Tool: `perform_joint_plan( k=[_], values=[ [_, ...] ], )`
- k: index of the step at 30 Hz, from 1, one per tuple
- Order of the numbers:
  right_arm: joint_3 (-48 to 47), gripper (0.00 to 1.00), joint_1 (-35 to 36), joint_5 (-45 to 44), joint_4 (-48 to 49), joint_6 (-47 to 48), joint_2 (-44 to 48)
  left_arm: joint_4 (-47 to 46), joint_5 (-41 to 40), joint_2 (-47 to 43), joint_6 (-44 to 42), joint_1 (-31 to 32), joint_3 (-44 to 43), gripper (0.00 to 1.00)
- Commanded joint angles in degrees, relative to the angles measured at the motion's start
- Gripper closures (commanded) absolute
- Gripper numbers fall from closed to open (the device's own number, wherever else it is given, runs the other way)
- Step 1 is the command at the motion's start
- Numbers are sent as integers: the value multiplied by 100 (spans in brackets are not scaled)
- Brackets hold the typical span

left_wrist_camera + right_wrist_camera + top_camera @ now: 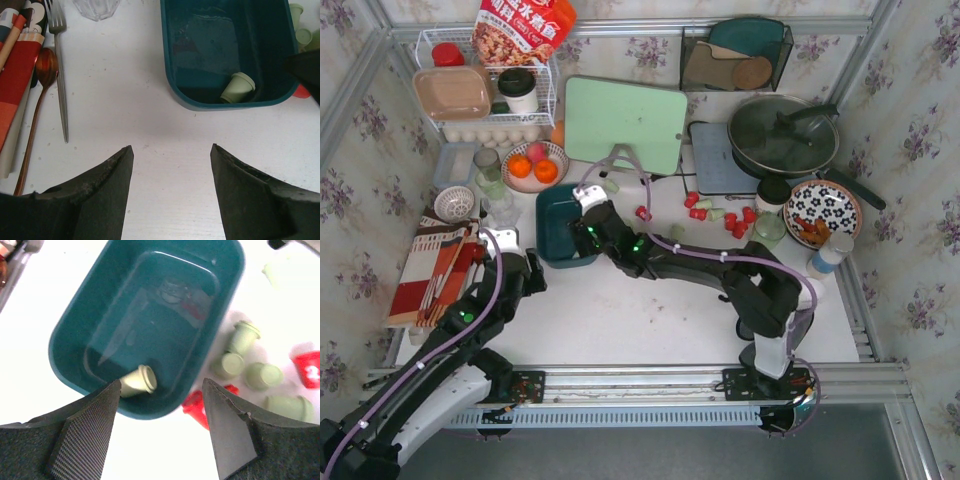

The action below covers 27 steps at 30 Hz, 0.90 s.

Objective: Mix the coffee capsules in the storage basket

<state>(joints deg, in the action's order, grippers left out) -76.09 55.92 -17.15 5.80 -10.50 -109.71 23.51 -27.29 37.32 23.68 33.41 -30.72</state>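
Your right pincer (161,386) gapes empty over the storage basket (70,335), seemingly placed for dropping. 1 green capsule (139,381) lies inside, with other coffee capsules (262,376) scattered beside it. Meanwhile your left pincer (171,147) waits open and empty nearby.

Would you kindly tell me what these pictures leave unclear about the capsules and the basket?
- Top view: the right gripper covers much of the storage basket, so its contents are hidden.
- Left wrist view: green capsules beyond the basket are cut off by the frame's edge.
- Right wrist view: a red capsule is blurred and partly behind a finger.
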Motion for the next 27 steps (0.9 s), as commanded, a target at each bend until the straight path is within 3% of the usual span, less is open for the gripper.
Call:
perform_joint_plan(
  k=[1,11,27],
  values=[
    [497,26,-4,-644,161,-29,561,-187,-28,12,14,-1,-12,34],
    [1459,25,-177,-1135,171,35,1295,-214,15,93,5,-1,-13,34],
    [1879,24,-1065,179,207,-401,636,-259,14,271,-11,-1,-15,34]
  ],
)
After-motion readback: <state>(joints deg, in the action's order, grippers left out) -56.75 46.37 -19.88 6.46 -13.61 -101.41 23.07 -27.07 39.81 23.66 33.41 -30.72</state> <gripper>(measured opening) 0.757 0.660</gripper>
